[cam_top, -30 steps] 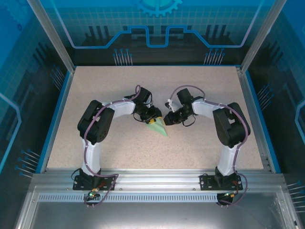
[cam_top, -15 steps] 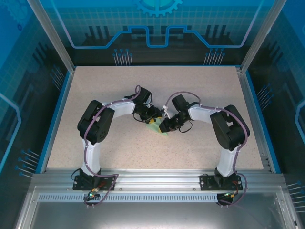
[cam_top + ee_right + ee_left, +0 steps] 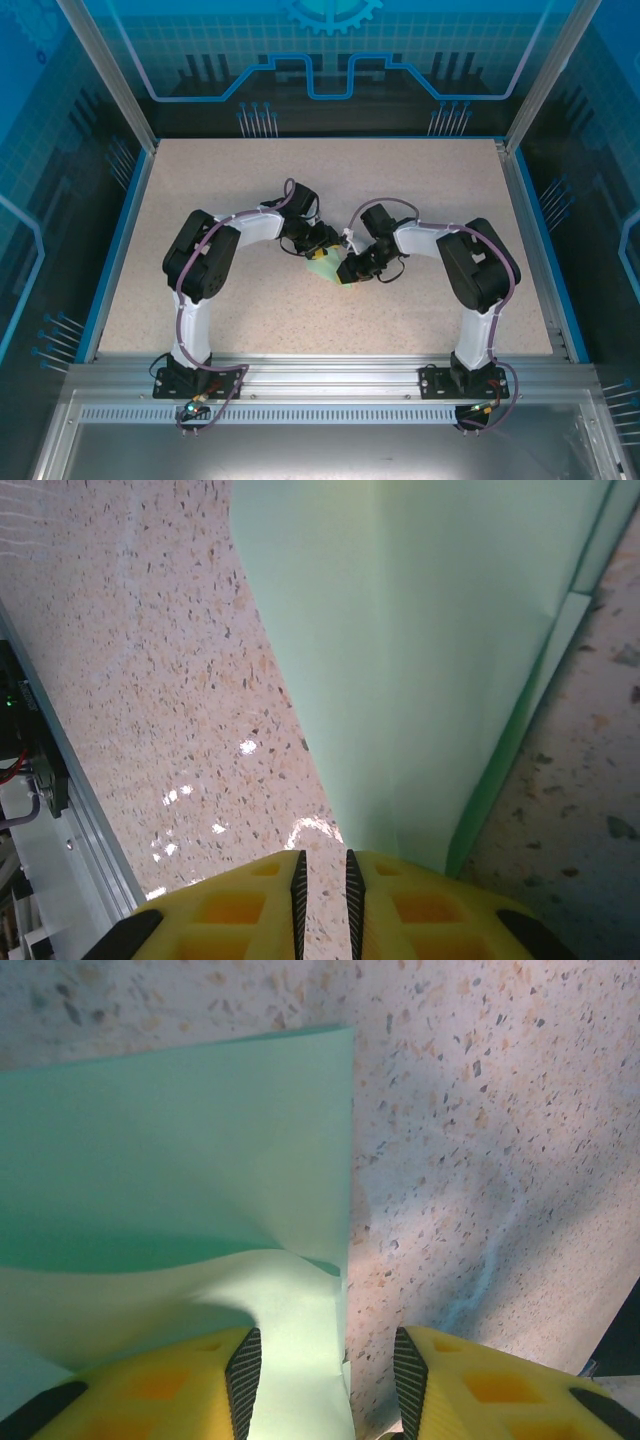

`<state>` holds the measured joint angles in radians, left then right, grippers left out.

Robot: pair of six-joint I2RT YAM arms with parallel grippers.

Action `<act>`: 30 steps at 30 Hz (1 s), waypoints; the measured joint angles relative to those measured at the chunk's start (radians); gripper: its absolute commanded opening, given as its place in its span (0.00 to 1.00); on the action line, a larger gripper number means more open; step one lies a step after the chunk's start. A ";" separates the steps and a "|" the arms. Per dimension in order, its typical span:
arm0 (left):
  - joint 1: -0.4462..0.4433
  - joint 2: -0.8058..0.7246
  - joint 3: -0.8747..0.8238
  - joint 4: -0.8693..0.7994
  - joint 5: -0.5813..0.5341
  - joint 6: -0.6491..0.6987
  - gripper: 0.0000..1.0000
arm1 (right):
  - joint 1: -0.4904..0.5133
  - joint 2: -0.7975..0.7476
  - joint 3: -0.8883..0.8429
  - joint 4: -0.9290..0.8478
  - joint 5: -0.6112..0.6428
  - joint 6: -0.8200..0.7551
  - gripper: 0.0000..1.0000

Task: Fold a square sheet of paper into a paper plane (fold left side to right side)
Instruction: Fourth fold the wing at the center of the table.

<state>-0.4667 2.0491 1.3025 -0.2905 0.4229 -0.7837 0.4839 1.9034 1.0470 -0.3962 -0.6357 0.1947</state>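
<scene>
Partway, I'd say: the thin pale mint-green paper sheet already shows layered folds, yet 1 flap bulges unflattened, its edge between the left gripper's parted jaws, while the right gripper's nearly-closed jaws sit at its tip, grasp unclear.

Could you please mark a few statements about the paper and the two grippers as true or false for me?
1. The mint-green paper lies on the speckled table where the two grippers meet. True.
2. The left gripper has its jaws pressed together. False: they stand apart, with table showing between them.
3. The right gripper is wide open. False: only a narrow slit separates its jaws.
4. The paper shows folded layers rather than one flat sheet. True.
</scene>
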 measured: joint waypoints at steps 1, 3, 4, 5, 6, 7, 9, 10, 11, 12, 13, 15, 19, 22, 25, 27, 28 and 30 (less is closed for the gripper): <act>0.000 0.000 0.000 0.000 0.000 0.000 0.45 | 0.000 0.000 0.000 0.000 0.000 0.000 0.21; 0.000 0.000 0.000 0.000 0.000 0.000 0.45 | 0.000 0.000 -0.003 0.000 0.000 0.000 0.21; 0.000 0.000 0.000 0.000 0.000 0.000 0.45 | 0.000 0.000 -0.008 0.001 0.000 0.000 0.21; 0.000 0.000 0.000 0.000 0.000 0.000 0.45 | 0.000 0.000 -0.014 0.002 0.000 0.000 0.21; 0.000 0.000 0.000 0.000 0.000 0.000 0.45 | 0.000 0.000 -0.019 0.004 0.000 0.000 0.21; 0.000 0.000 0.000 0.000 0.000 0.000 0.45 | 0.000 0.000 -0.024 0.006 -0.001 0.000 0.21; 0.000 0.000 0.000 0.000 0.000 0.000 0.45 | 0.000 -0.005 -0.036 0.019 -0.002 0.000 0.21; 0.000 0.000 0.000 0.000 0.000 0.000 0.45 | 0.000 -0.008 -0.041 0.024 -0.002 0.000 0.21; 0.000 0.000 0.000 0.000 0.000 0.000 0.45 | 0.000 -0.012 -0.048 0.029 -0.004 0.000 0.21; 0.000 0.000 0.000 0.000 0.000 0.000 0.45 | 0.000 -0.013 -0.052 0.032 -0.005 0.000 0.21; 0.000 0.000 0.000 0.000 0.001 0.000 0.45 | 0.000 -0.014 -0.054 0.035 -0.007 0.000 0.21; -0.001 0.000 0.000 0.000 0.001 0.000 0.45 | 0.001 -0.015 -0.056 0.037 -0.008 0.000 0.21; -0.001 0.000 0.000 0.000 0.001 0.000 0.45 | 0.002 -0.042 -0.078 0.043 -0.008 0.001 0.22; -0.001 0.000 0.000 0.001 0.002 0.000 0.45 | 0.005 -0.070 -0.082 0.003 -0.006 0.008 0.26; -0.001 0.000 0.000 0.001 0.004 0.000 0.45 | 0.006 -0.108 -0.082 -0.016 -0.003 0.015 0.28; -0.001 0.000 -0.001 0.003 0.004 0.000 0.45 | 0.006 -0.130 -0.078 -0.024 -0.001 0.015 0.28; -0.001 0.000 -0.002 0.004 0.004 0.000 0.45 | 0.006 -0.136 -0.076 -0.024 -0.001 0.016 0.28; -0.001 0.000 -0.002 0.004 0.005 -0.001 0.45 | 0.004 -0.138 -0.075 -0.022 -0.003 0.021 0.32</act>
<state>-0.4675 2.0487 1.3006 -0.2863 0.4278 -0.7845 0.4877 1.7657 0.9718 -0.4179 -0.6392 0.2157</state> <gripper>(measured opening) 0.452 0.285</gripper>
